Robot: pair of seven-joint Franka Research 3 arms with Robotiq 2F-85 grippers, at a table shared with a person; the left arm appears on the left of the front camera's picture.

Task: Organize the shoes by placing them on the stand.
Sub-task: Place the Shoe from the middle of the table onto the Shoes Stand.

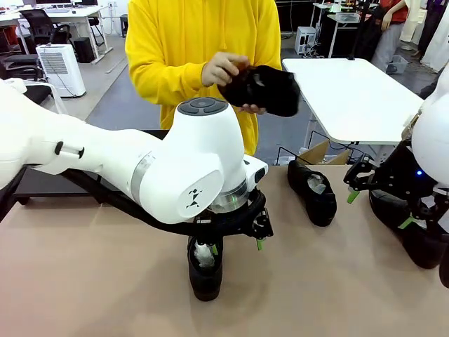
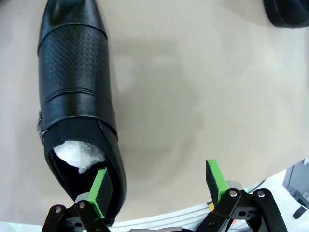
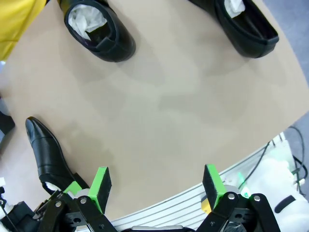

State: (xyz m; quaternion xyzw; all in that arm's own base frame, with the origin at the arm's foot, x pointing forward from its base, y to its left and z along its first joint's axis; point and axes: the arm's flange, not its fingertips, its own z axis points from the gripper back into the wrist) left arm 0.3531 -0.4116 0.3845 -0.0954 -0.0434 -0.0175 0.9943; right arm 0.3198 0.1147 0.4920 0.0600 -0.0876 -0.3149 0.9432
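Tabletop scene, largest element first.

Table (image 1: 84,295): tan work surface.

Left arm (image 1: 140,168): extends over the middle of the table.

Person (image 1: 203,42): at the far side, both hands around Shoe 1 (image 1: 266,90), which is held clear of the table.

Shoe 2 (image 1: 313,191): lies near the far edge.

Shoe 3 (image 1: 424,253): lies near the right edge, partly behind the Right gripper (image 3: 155,169). That gripper's jaws are spread and empty, with the shoe well away from both fingers.

Shoe 4 (image 2: 77,92): lies directly beneath the left arm, the nearer arm to it. Its long axis runs straight away from the wrist, toe far. The heel opening, stuffed with white paper (image 2: 77,152), is nearest.

Left gripper (image 2: 157,169): jaws spread, nothing between them. 1 green pad (image 2: 100,188) overlaps the heel of Shoe 4, so the shoe lies to 1 side of the gap, not within it. A sideways shift toward the shoe would probably be needed before closing across its width.
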